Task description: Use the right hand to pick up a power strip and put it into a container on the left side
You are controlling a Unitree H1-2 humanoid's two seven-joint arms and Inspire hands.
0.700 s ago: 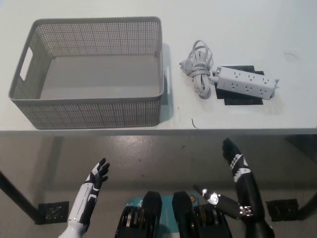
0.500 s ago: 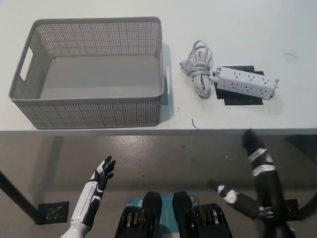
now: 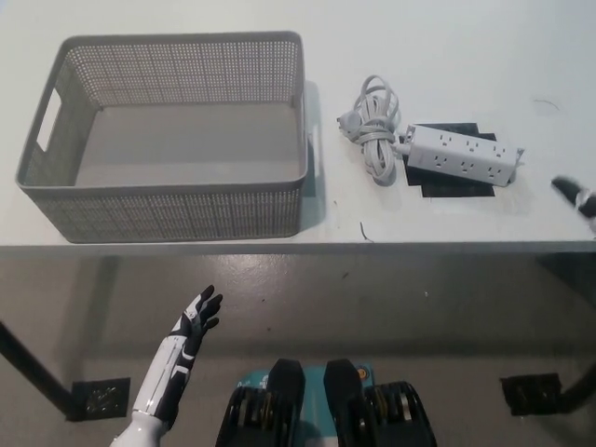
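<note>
- Strip (image 3: 460,155) lies on a black mat (image 3: 451,180), cord (image 3: 374,128) coiled beside.
- Basket (image 3: 172,216) sits left.
- Right hand (image 3: 575,196) barely shows at the edge; grip unclear.
- Left hand (image 3: 194,321) hangs low, fingers spread.

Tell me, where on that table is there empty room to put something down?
Bare tabletop lies behind the power strip and its coiled cord, and inside the basket. It is open around the strip, and the right hand is at the right edge.
</note>
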